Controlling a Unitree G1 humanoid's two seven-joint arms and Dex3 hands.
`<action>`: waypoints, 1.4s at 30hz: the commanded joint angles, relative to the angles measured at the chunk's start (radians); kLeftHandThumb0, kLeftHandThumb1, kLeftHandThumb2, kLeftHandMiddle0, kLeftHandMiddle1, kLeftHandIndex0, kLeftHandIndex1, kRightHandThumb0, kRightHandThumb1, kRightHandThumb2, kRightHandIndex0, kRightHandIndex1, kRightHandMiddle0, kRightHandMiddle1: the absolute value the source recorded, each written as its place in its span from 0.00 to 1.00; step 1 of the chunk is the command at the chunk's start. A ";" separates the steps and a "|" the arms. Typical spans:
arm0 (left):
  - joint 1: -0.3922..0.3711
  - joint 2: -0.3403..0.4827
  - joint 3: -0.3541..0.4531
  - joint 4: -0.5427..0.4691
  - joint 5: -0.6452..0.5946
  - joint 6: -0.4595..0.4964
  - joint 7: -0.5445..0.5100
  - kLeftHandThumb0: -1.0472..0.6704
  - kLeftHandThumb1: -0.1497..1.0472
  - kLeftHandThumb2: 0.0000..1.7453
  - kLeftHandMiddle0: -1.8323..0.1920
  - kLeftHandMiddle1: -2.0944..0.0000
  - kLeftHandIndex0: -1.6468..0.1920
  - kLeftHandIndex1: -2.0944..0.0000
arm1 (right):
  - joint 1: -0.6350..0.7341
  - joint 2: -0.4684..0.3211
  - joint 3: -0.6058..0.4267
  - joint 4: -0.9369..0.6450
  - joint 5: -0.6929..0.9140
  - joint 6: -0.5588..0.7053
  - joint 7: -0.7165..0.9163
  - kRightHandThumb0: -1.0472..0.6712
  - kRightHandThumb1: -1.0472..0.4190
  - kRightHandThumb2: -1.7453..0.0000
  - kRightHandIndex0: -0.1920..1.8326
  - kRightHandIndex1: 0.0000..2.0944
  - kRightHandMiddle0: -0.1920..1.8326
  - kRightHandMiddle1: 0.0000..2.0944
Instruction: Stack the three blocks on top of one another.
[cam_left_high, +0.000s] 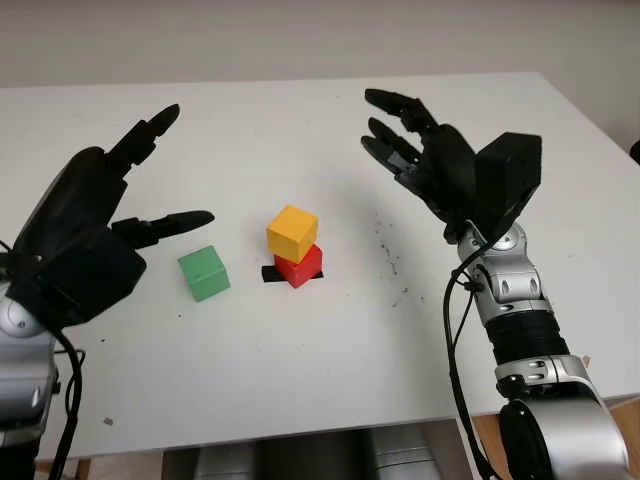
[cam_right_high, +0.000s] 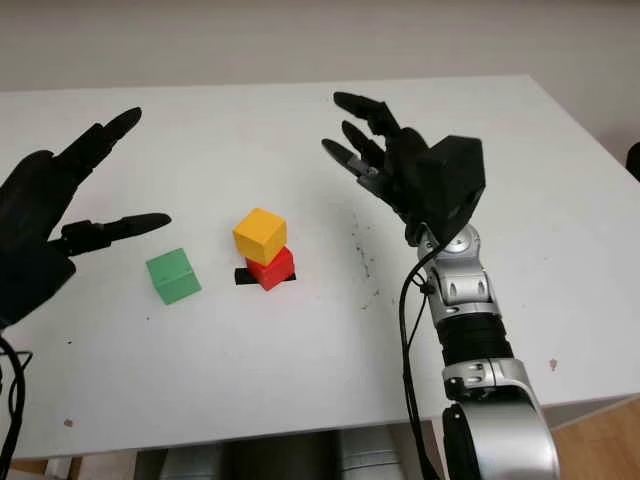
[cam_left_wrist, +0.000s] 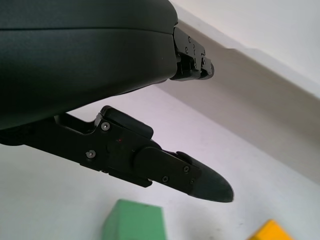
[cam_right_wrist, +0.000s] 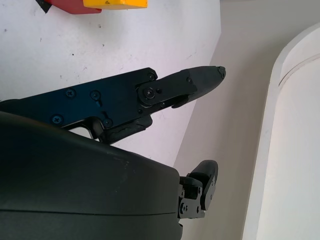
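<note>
Two smooth cubes stacked: yellow block (cam_left_high: 292, 231) atop red block (cam_left_high: 300, 266).

Red block (cam_left_high: 300, 266) partly under yellow block (cam_left_high: 292, 232).

A white table (cam_left_high: 300, 370) is seen, scattered with small dark specks (cam_left_high: 388, 250) right of centre. A black mark (cam_left_high: 270, 273) is seen on its surface near the middle. A pale wall (cam_left_high: 300, 40) is seen behind the table.
</note>
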 joint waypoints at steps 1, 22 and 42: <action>0.048 -0.018 -0.020 -0.049 0.044 0.032 0.015 0.10 0.99 0.04 0.86 0.98 0.83 0.97 | -0.019 -0.011 -0.009 0.005 0.002 -0.017 0.003 0.23 0.00 0.95 0.19 0.02 0.08 0.33; 0.041 -0.081 -0.238 0.011 0.266 0.153 -0.012 0.05 0.93 0.02 0.95 0.98 0.92 0.98 | -0.016 -0.024 -0.026 0.001 0.014 0.004 0.007 0.25 0.00 0.96 0.19 0.03 0.09 0.31; 0.011 -0.128 -0.368 0.123 0.572 0.252 0.088 0.25 0.89 0.04 0.93 0.96 0.76 0.92 | -0.015 -0.025 -0.041 0.005 0.026 0.014 0.027 0.27 0.00 0.95 0.18 0.02 0.10 0.26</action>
